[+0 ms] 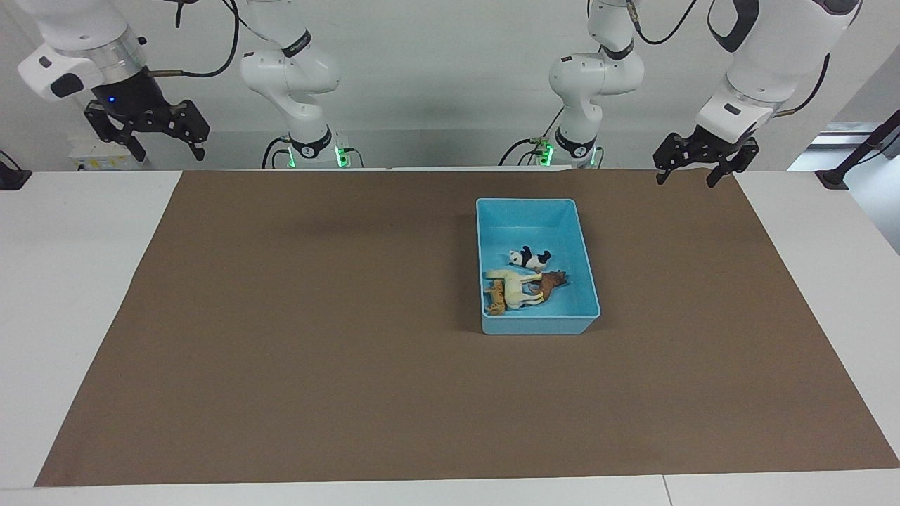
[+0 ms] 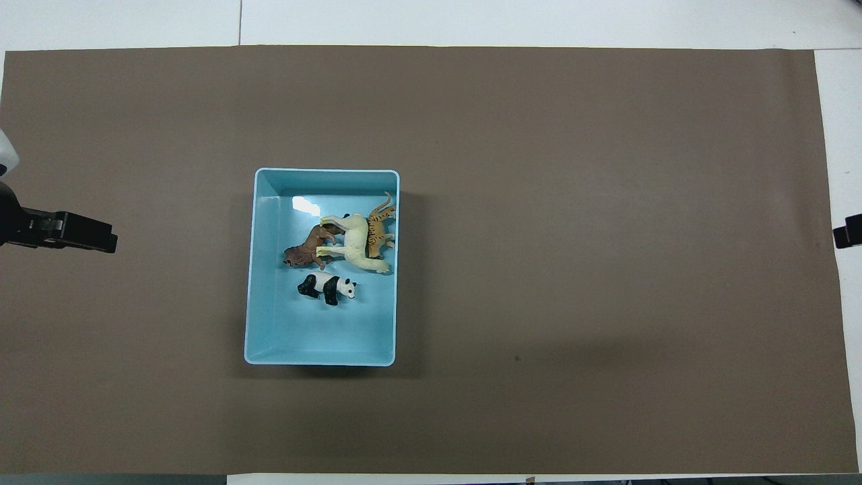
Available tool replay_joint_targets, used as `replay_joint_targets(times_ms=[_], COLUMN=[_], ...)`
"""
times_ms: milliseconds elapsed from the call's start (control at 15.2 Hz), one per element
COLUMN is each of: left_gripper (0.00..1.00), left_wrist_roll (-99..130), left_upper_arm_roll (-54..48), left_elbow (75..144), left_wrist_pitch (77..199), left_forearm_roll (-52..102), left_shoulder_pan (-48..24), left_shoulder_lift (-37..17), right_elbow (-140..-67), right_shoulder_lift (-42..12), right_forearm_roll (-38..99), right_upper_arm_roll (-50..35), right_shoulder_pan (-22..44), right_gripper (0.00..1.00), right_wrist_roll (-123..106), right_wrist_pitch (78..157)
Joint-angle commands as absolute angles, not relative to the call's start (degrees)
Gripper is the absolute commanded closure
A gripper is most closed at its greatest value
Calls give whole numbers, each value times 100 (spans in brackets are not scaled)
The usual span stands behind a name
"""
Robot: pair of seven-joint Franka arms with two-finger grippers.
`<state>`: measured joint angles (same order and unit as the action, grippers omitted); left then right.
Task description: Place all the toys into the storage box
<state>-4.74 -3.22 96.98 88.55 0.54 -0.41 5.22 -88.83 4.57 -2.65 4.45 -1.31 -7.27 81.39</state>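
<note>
All four toys lie inside the storage box (image 1: 587, 281): panda (image 1: 529, 258), horse (image 1: 515, 286), lion (image 1: 553, 281), tiger (image 1: 496, 297). Box runs lengthwise away from robots, toward the left arm's end. Left gripper (image 1: 697, 174) and right gripper (image 1: 167, 151) both open, empty, raised at the mat's short ends; left is closer.

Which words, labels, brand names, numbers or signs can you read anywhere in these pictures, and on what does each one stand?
None can be read.
The storage box, the toys in it and the brown mat carry no visible writing.
A dark round mark on each arm base is too small to read.
</note>
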Motion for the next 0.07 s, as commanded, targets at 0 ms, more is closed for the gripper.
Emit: replay_joint_targets(times_ms=[0], left_gripper=[0], left_wrist_roll=[-360], left_upper_arm_roll=[-272], left_elbow=[9905], left_wrist_pitch=[9000], left_forearm_roll=[88], left_shoulder_pan=[-97], left_shoulder_lift=[694], right_elbow=[-8868], right_shoulder_lift=[457], right_forearm_roll=[-141], right_upper_arm_roll=[343], right_shoulder_pan=[-290], right_gripper=[0], right_wrist_roll=[-782], right_wrist_pitch=[8068])
